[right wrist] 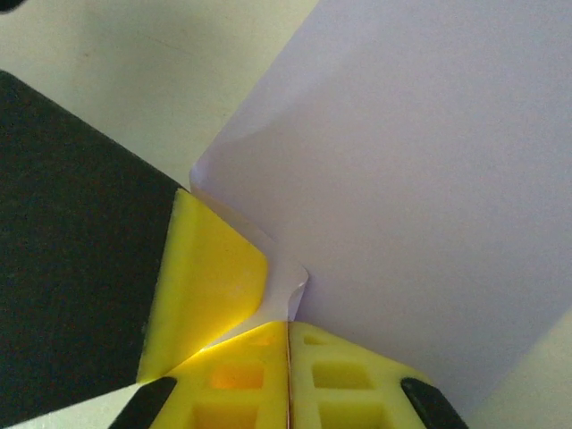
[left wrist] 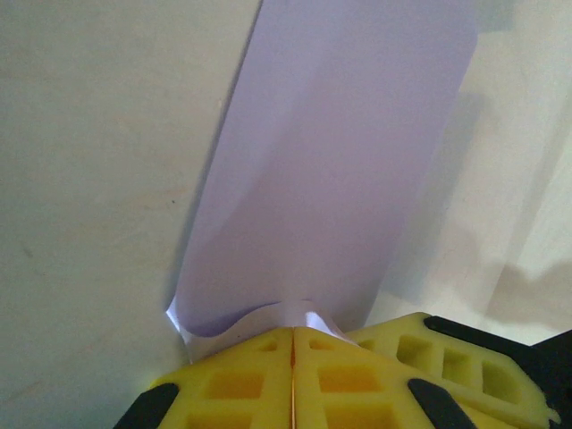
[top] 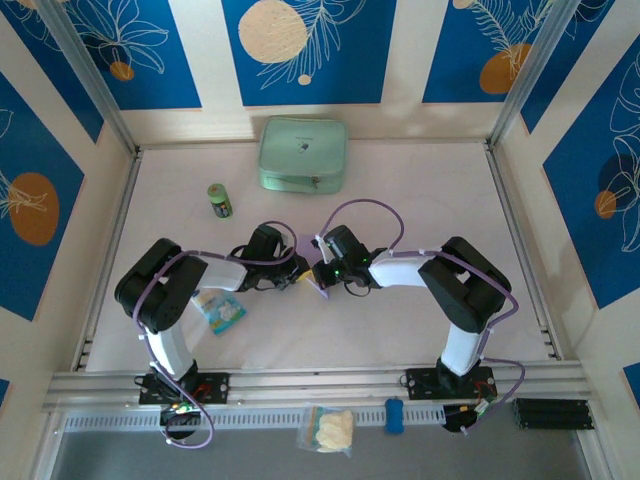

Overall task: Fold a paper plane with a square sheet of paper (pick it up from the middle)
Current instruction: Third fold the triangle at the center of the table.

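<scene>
Mid-bench, top view: left end effector (top: 292, 275) and right end effector (top: 322, 270) meet nose to nose on the square sheet of paper (top: 320, 291), with lavender showing between and just below them, well clear of every bench (top: 400, 200) edge.

Left wrist view: jaws pinched flat on the sheet (left wrist: 340, 161). It arches up off the bench and buckles right at the pinch.

Right wrist view: jaws likewise clamped on a curled bit of sheet (right wrist: 429, 179), touching the other arm's yellow finger (right wrist: 210, 277).

Handling read: very light, floppy, creases and tears easily, likely slides on the smooth bench. Pinch the raised fold shallow, keep both grips close, don't pull them apart.
</scene>
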Controlling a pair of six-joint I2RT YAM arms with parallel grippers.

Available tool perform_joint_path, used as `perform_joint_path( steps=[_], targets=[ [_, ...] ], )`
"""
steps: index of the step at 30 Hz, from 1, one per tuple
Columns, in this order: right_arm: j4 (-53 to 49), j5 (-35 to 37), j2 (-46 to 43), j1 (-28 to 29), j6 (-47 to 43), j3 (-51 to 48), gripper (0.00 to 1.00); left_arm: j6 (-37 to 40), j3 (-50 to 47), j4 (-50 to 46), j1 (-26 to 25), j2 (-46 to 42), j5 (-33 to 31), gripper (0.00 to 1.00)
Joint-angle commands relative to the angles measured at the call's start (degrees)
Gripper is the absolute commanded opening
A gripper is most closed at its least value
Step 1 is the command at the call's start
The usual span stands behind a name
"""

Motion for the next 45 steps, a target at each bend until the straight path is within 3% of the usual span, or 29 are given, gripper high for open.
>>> perform_joint_path(
  steps=[1,7,14,17,21,29,45],
  targets=[
    [-4.4,0.1,-0.1,-0.8,0.7,0.1,0.1,1.1,-1.4,-1.7,-0.4,1.9,-0.5,0.09],
    [-5.3,-1.0,-2.4,-1.5,1.1,0.2,0.17,1.0,-1.6,-1.1,-0.4,2.3,-0.4,0.09],
    [-9.0,-2.7,-7.8,-3.1,4.3,0.7,0.36,1.0,-1.6,-1.2,-0.4,2.6,-0.4,0.09],
    [-13.2,-4.9,-9.9,-4.8,7.1,2.1,0.39,1.0,-1.5,-1.3,-0.4,2.6,-0.4,0.09],
    [-16.9,-10.3,-11.3,-5.6,9.2,3.1,0.37,1.0,-1.3,-1.6,-0.4,2.6,-0.4,0.09],
    [-17.7,-20.3,-8.9,-4.5,9.6,3.2,0.18,0.7,-1.0,-1.9,-0.4,2.7,-0.5,0.09],
    [-19.3,-21.3,-0.9,-3.1,9.3,7.5,0.15,0.8,-0.6,-2.6,-0.4,2.5,-0.4,0.09]
  ],
)
